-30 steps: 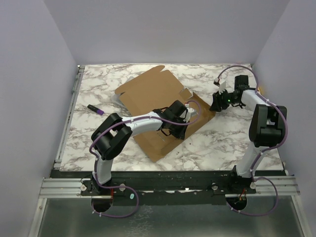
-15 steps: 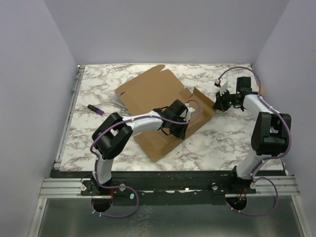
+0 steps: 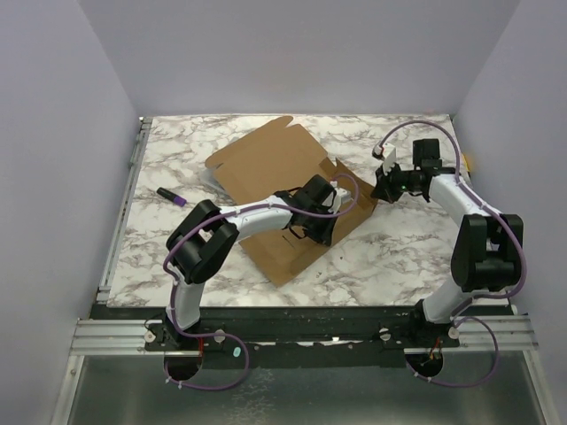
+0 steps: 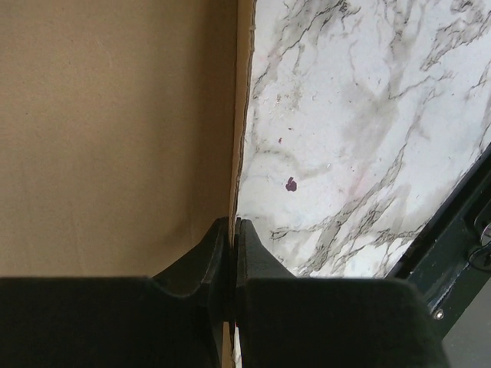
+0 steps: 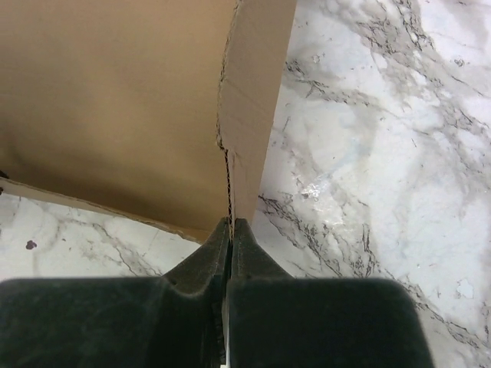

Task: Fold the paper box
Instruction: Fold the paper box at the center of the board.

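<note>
Box (image 3: pixel 275 168) seen from top: laid mostly flat mid-table (image 3: pixel 407 257), right flap raised. Marker (image 3: pixel 171 196) seen well left of box. Left wrist: left gripper (image 4: pixel 232 224) pressed together on box edge, cardboard sliver caught between fingers; bare marble seen right of box. Right wrist: right gripper (image 5: pixel 230 224) clamped on raised flap's edge at box corner, fingers drawn together.

We note fingers (image 5: pixel 253 270) pinching a raised flap edge of the paper box (image 5: pixel 115 100); marbled surface (image 5: pixel 368 153) beside.
</note>
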Controlling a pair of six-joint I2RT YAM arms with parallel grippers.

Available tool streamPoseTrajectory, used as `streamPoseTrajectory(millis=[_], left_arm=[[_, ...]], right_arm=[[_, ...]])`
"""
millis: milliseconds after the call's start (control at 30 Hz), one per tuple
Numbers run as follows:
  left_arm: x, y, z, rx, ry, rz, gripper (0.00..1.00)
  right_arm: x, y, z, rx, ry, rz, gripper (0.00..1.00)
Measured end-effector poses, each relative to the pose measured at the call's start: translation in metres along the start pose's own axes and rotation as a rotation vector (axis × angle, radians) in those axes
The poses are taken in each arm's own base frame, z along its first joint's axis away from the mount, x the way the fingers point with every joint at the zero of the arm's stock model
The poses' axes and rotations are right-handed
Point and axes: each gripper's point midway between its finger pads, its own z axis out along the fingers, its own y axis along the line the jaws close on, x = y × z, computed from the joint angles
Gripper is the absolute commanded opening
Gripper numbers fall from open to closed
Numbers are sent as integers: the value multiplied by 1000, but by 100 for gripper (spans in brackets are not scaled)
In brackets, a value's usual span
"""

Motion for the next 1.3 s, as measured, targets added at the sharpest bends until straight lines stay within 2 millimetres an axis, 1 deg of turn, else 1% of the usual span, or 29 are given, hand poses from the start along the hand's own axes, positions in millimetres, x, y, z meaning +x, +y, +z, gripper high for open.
streamPoseTrajectory(millis=[67, 133, 267, 367, 467, 533, 633, 700, 733, 800, 900, 1133, 1233, 1300], left_arm=[[2, 1, 1, -1, 7, -6, 17], [2, 2, 1, -2, 8, -10, 22], [1, 1, 1, -1, 6, -20, 32], [0, 2, 0, 1, 4, -31, 35], [-3, -1, -1, 11, -2, -38, 35], [-7, -3, -2, 19, -10, -42, 31], [-12, -4, -3, 23, -23, -43, 22], [-14, -3, -4, 23, -28, -47, 15], [-15, -2, -4, 22, -29, -52, 13], [-15, -1, -4, 20, -29, -52, 11], [-16, 1, -5, 18, -31, -59, 10], [-16, 3, -5, 16, -31, -62, 9], [-16, 3, -4, 16, -31, -62, 9], [-15, 3, -4, 16, -30, -62, 9]], right_arm=[[2, 2, 2, -2, 4, 3, 0], [2, -1, 2, 14, 5, 3, 0], [8, -6, 3, 51, 21, 10, 0], [15, -3, 6, 57, 44, 16, 0], [20, -3, 7, 67, 56, 18, 0], [19, -2, 7, 72, 56, 16, 0], [17, -1, 7, 70, 51, 17, 1], [17, 1, 7, 61, 47, 26, 3], [17, 3, 7, 54, 46, 31, 4], [15, 7, 6, 35, 44, 43, 6], [9, 12, 6, 5, 31, 50, 8], [1, 29, 7, -68, 15, 76, 20], [3, 33, 8, -87, 20, 87, 25], [5, 34, 10, -92, 25, 97, 26]])
